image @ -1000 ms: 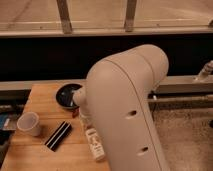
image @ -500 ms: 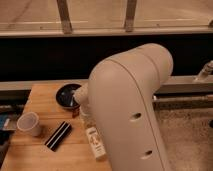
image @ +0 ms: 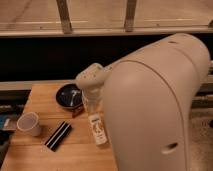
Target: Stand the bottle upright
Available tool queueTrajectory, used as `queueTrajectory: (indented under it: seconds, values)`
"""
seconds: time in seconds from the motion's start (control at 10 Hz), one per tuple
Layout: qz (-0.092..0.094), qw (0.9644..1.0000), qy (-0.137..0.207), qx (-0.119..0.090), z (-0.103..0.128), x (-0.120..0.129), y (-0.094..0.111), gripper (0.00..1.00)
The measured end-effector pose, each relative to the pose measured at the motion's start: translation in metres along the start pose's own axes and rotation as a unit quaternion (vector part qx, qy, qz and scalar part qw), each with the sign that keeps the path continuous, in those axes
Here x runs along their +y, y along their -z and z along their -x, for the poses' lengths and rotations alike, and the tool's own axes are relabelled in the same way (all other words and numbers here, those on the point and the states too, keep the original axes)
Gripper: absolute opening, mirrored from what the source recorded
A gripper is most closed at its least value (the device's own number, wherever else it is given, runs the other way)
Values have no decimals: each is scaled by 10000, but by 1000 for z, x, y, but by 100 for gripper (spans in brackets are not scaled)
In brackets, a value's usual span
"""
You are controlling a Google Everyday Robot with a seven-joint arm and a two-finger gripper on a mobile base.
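- We've got the gripper point(image: 91, 99) low over the table point(image: 30, 156), bowl point(image: 69, 96) just to its left.
- Bottle point(image: 98, 129) directly below it, touching or nearly.
- Clamped or apart? Clamped.

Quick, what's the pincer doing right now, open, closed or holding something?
Pincer: over the table at the bottle, next to the dark bowl; closed; holding cannot be told.

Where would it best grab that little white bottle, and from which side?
Probably around the bottle at its slim middle, from above: it seems to be upright, long sides free. The end effector hangs over its top.
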Motion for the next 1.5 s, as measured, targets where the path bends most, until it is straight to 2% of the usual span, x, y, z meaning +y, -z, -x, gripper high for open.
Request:
queueTrajectory:
  seconds: [0.2, 0.3, 0.4, 0.6, 0.8, 1.0, 1.2, 1.5]
  values:
    - [-127, 9992, -47, -372, 29, -11, 40, 0]
    - [-190, 9986, -52, -499, 43, -13, 52, 0]
    - [-286, 9974, -42, -655, 66, -12, 65, 0]
    - [-430, 9959, -11, -796, 96, -4, 70, 0]
    - [-565, 9948, 23, -845, 126, 1, 56, 0]
    - [-569, 9951, -49, -802, 136, -10, 33, 0]
    - [-539, 9961, -192, -675, 133, -27, 8, 0]
    - [-501, 9957, -426, -656, 121, -52, 7, 0]
